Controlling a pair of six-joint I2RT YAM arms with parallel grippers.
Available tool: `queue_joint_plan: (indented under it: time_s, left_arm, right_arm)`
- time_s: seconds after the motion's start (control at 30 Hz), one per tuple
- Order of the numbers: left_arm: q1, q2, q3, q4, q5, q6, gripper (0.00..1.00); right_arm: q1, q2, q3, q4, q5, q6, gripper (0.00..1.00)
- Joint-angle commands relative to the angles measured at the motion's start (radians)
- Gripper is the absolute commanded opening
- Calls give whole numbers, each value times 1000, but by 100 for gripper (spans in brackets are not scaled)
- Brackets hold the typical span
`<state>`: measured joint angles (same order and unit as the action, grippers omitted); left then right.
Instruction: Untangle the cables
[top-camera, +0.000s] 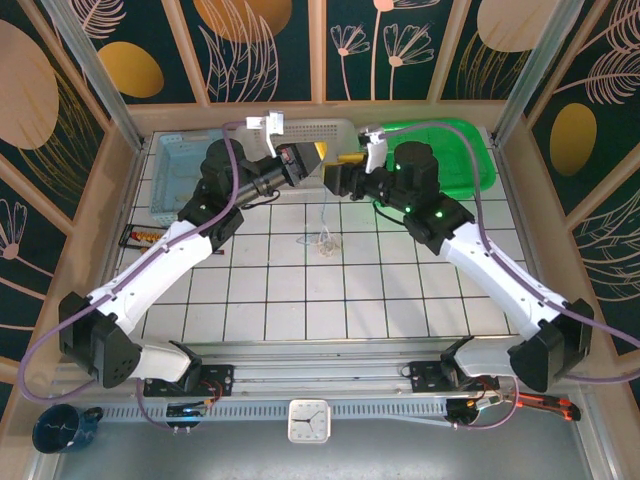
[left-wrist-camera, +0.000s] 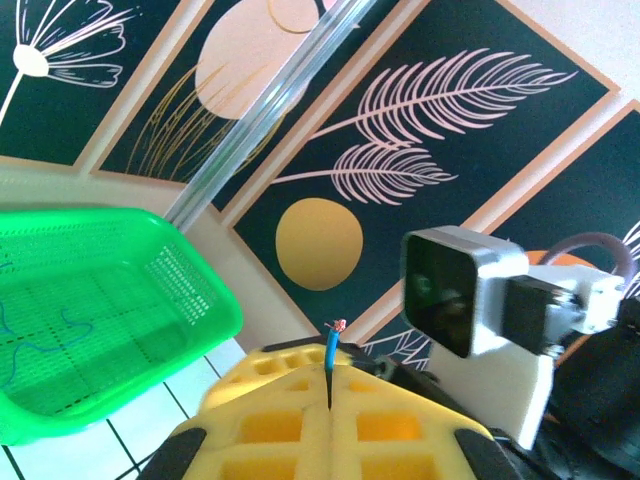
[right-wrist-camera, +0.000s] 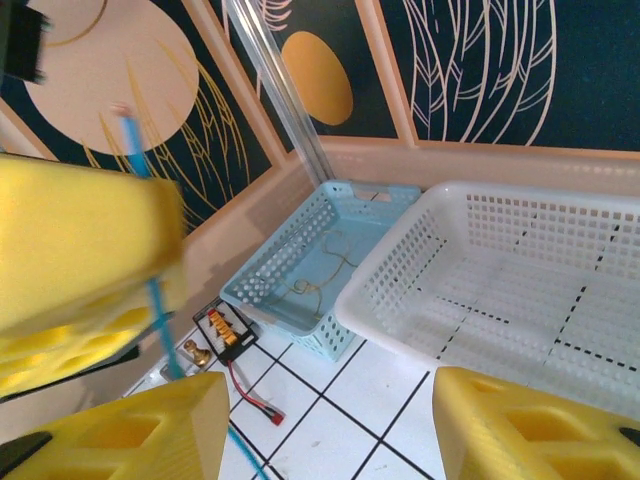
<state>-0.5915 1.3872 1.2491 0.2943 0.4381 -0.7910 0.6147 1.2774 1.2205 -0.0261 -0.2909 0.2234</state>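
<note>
Left claw hangs over the far middle of the tiled table. Its yellow fingers are pressed flat together on a blue wire. In the left wrist view the wire's short end pokes up out of the seam between them. Behind and to the left of that arm, a light blue basket sits in the table's far left corner. The right wrist view shows a yellowish strand lying loose inside it. Just beside it along the back wall is a white basket.

Below the two claws, the cables lie as a small pale tangle on the white tiles near the table's centre. A thin strand rises from the tangle toward the gap between the claws.

Facing the left claw almost tip to tip is the right claw. Its jaws stand well apart with nothing between them. In the right wrist view the blue wire runs down from the left claw's grip and passes close by one of its fingers; I cannot tell whether it touches. Behind the right arm, a green basket fills the far right corner, with a thin bluish strand on its floor.
</note>
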Motion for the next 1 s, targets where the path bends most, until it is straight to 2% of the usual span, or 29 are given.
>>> queue_joint_plan:
  time_s: [0.0, 0.27, 0.47, 0.63, 0.7, 0.87, 0.9, 0.97]
  left_arm:
    - [-8, 6, 36, 28, 20, 0, 0]
    - [-13, 2, 38, 27, 21, -5, 0]
    - [-20, -3, 39, 24, 18, -5, 0]
    - [-21, -2, 42, 21, 18, -6, 0]
    - [-21, -1, 42, 23, 19, -6, 0]
    - [-23, -4, 38, 23, 20, -2, 0]
    - [-23, -5, 33, 22, 16, 2, 0]
    - [-23, -14, 18, 23, -2, 13, 17]
  right_arm:
    - [-4, -59, -22, 44, -2, 23, 56]
    - [1, -66, -59, 100, -39, 64, 56]
    - [5, -13, -36, 135, -64, 71, 55]
    - [5, 24, -11, 151, -61, 65, 51]
    - [3, 34, -5, 153, -57, 61, 41]
    - [-6, 33, -5, 153, -56, 60, 0]
    - [-10, 29, -8, 151, -56, 60, 0]
    - [-19, 16, -13, 146, -50, 61, 0]
